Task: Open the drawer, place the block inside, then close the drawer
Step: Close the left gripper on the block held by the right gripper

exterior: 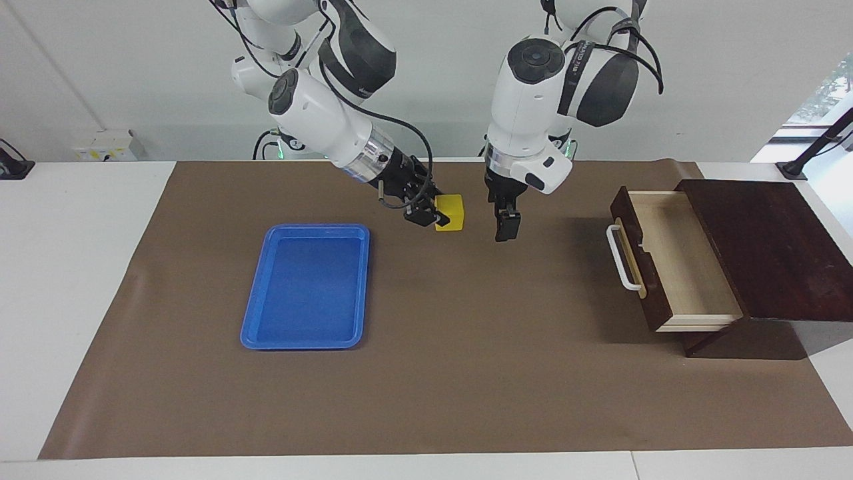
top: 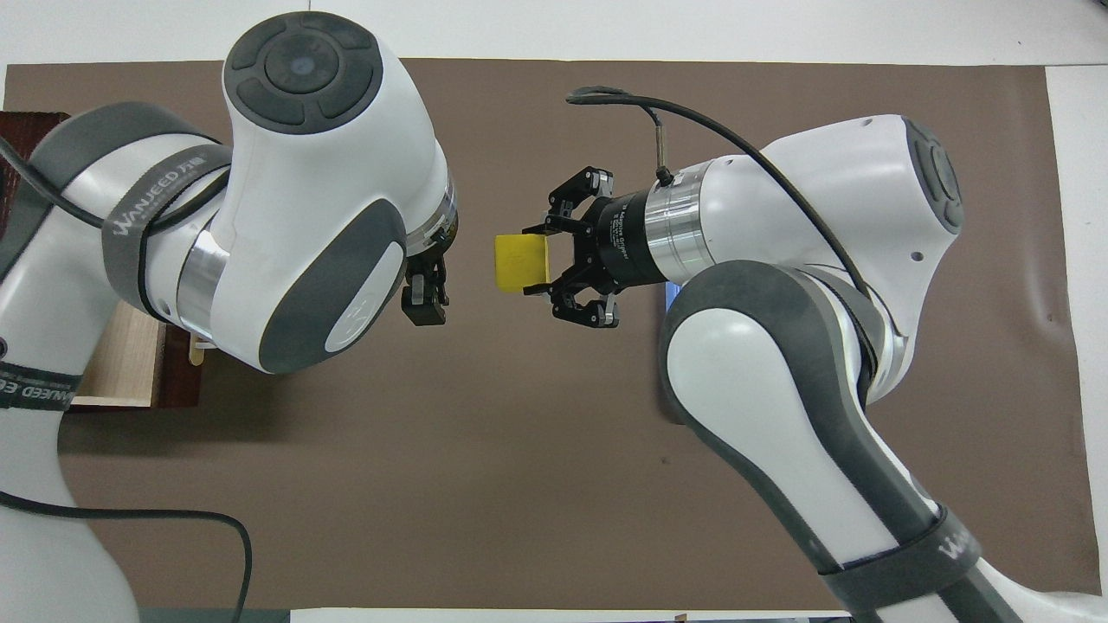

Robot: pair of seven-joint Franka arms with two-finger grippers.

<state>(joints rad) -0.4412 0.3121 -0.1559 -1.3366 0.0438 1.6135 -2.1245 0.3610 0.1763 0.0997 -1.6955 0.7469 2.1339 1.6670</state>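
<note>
The block (exterior: 451, 213) is a small yellow cube held in my right gripper (exterior: 432, 215), high above the brown mat between the tray and the drawer. In the overhead view the right gripper (top: 541, 260) has a finger on each side of the block (top: 518, 262). My left gripper (exterior: 506, 228) hangs straight down beside the block, empty, with its fingers apart; it also shows in the overhead view (top: 424, 300). The drawer (exterior: 676, 263) is pulled out of the dark wooden box (exterior: 766, 247), showing its pale, empty interior and white handle (exterior: 623, 259).
A flat blue tray (exterior: 363, 287) lies empty on the brown mat (exterior: 466, 373) toward the right arm's end. In the overhead view the arms hide most of the tray and of the drawer (top: 130, 359).
</note>
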